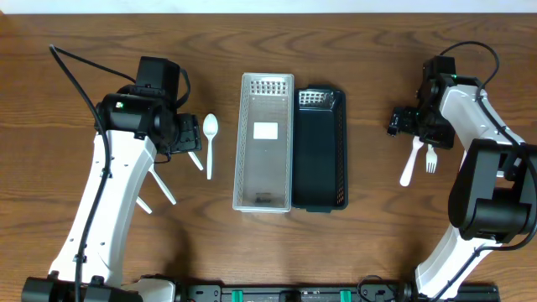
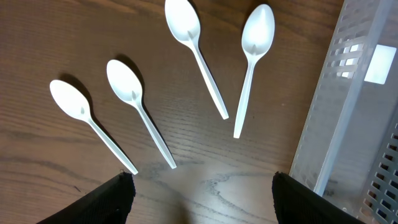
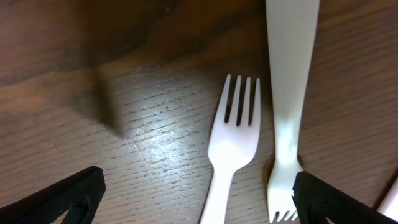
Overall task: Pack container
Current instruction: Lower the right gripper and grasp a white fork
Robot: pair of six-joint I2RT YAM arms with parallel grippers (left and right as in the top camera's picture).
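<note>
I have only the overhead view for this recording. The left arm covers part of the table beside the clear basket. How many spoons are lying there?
Observer: The left wrist view shows four white spoons spread in a row on the wood.
Operator: Is the left gripper holding any?
Observer: No, the left gripper is open and empty above their handle ends.
Operator: Are both white pieces on the right forks?
Observer: Yes, the right wrist view shows tines on both. One fork and a second fork point opposite ways, below the open right gripper.
</note>
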